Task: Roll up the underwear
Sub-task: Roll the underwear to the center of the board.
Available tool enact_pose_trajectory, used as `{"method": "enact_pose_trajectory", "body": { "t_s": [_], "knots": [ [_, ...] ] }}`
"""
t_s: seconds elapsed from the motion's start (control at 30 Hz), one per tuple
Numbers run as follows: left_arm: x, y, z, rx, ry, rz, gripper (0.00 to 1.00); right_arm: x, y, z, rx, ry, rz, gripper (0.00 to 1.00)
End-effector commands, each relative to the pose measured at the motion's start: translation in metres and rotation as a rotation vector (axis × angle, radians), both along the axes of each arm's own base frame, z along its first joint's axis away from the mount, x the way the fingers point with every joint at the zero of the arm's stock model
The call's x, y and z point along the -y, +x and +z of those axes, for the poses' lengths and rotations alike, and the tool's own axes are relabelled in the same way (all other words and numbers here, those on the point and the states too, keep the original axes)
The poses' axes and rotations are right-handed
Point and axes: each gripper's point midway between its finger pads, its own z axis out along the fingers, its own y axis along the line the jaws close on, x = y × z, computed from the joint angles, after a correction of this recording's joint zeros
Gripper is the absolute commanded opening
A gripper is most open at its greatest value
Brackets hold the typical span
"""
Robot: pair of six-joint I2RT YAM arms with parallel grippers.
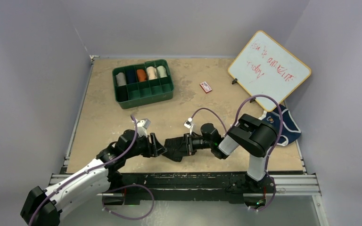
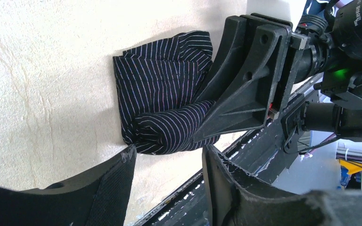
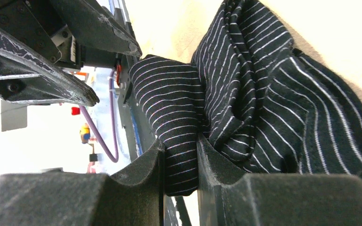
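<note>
Right hand (image 3: 180, 157) pinching rolled underwear (image 2: 155, 84), left hand (image 2: 169, 157) spread, table edge (image 1: 202, 168) near

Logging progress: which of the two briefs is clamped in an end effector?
The black pinstriped briefs at the near edge, pinched by the right end effector; the navy white-edged briefs lie apart beside the whiteboard.

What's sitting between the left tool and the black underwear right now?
Nothing visible. The left tool is open and faces the rolled end of the black underwear directly. The right tool is clamped on that roll from the opposite side, so it crowds the same spot.
</note>
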Motion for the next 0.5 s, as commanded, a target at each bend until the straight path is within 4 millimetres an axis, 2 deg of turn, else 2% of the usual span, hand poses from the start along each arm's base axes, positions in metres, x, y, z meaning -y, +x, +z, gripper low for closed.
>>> {"method": "enact_pose_trajectory", "body": {
  "t_s": [0.0,0.17,0.33,0.47],
  "knots": [
    [0.005,0.004,0.005,0.069,-0.020,-0.031,0.52,0.041,-0.024,-0.063,-0.199,-0.221,-0.068,0.03],
    [0.016,0.009,0.007,0.092,-0.050,-0.065,0.52,0.042,-0.025,-0.064,-0.212,-0.208,-0.075,0.06],
    [0.016,0.014,-0.007,0.068,-0.021,-0.048,0.49,0.041,-0.023,-0.062,-0.214,-0.204,-0.078,0.09],
    [0.007,0.019,-0.026,0.021,0.034,0.027,0.44,0.041,-0.023,-0.063,-0.215,-0.203,-0.076,0.13]
  ]
}}
